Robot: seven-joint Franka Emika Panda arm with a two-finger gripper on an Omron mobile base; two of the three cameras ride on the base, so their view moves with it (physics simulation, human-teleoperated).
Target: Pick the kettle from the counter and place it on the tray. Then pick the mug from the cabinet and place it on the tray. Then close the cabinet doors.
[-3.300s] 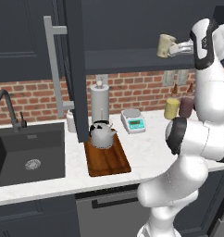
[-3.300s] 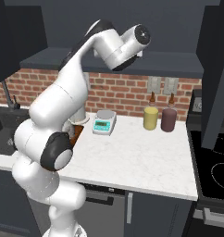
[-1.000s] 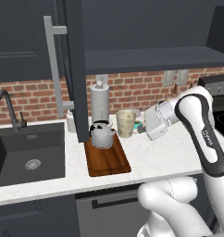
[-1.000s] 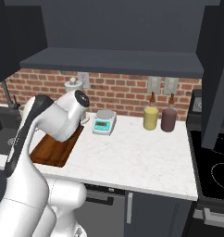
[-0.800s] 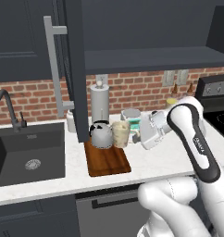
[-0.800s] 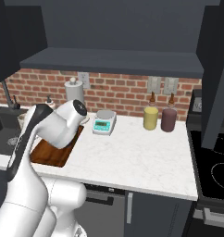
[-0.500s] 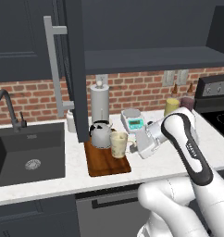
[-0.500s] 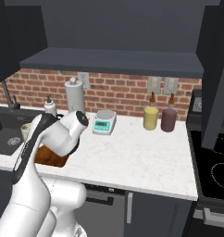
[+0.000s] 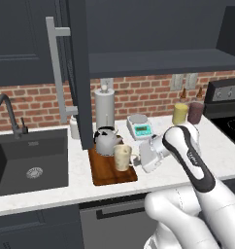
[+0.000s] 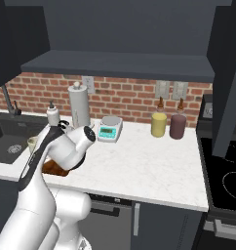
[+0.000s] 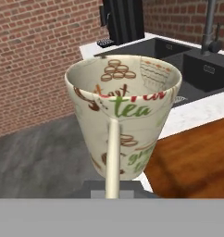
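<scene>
The gripper was clamped on the loop handle of the mug, its jaws nearly together around that thin handle. In the hand view the mug stood upright directly ahead of the gripper, handle facing the camera and mouth up, with the reddish wood of the tray showing below and to one side of it.

From the left base view, the mug sat over the right-hand near part of the tray, just in front of the kettle, which already rested on the tray's far end. Whether the mug's base was touching the wood or hanging just above it could not be told.

The mug's long axis was vertical and it lay to the left of the gripper, so setting it down looked like a matter of a short straight descent, keeping clear of the kettle behind it. The cabinet door hung open above the bench.
</scene>
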